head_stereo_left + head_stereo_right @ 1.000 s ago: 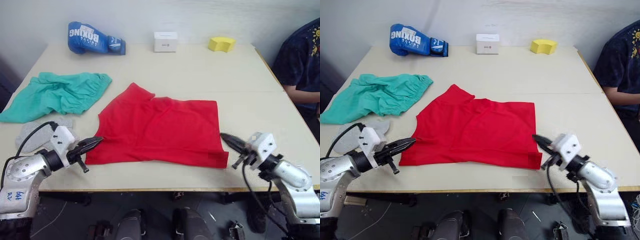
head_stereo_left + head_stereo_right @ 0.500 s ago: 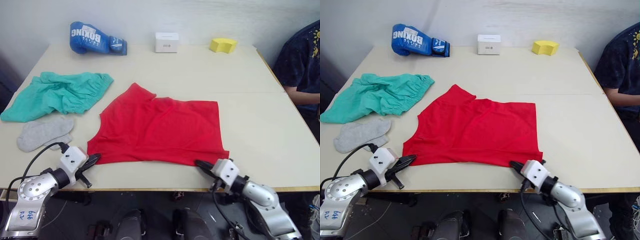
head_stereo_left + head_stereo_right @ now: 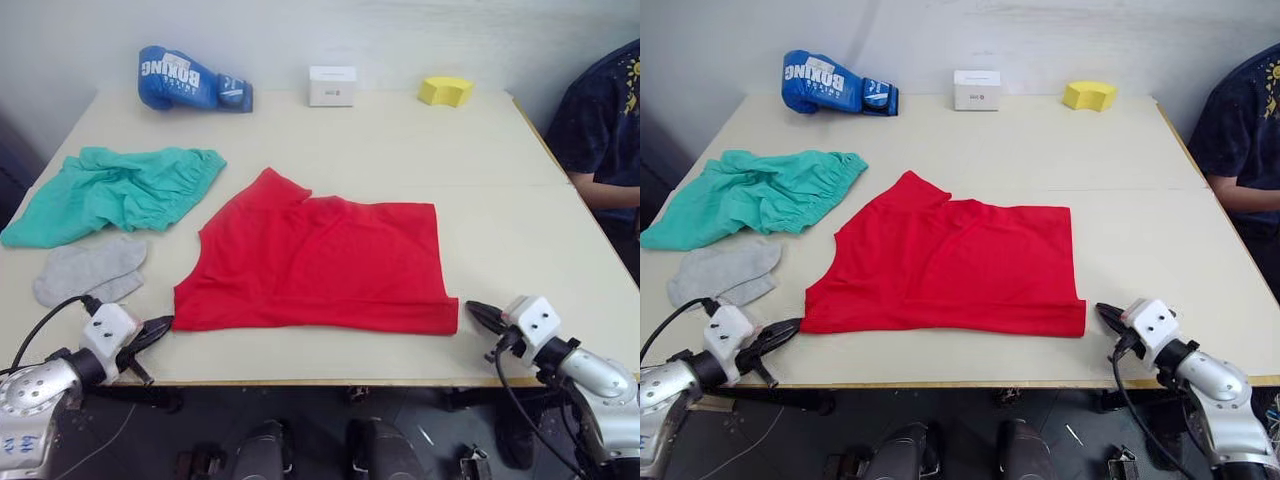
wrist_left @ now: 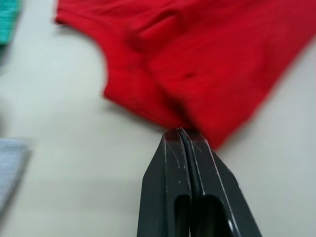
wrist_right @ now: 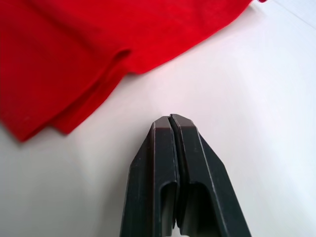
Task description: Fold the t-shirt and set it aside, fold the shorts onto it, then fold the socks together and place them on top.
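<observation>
Your left gripper (image 3: 160, 324) pinched closed and empty at the near-left corner of the t-shirt (image 3: 320, 262), your right gripper (image 3: 478, 312) closed too, just beside its near-right corner, shirt flat mid-table, shorts (image 3: 110, 190) and socks (image 3: 88, 271) far left.

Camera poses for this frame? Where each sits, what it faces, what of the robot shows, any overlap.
Left and right eye: on the head, facing forward and down over the table; both arms show, left gripper and right gripper.
Left wrist: along its shut fingers at the t-shirt corner.
Right wrist: along its shut fingers, just short of the t-shirt edge.
Shared: the t-shirt shows in all four.
</observation>
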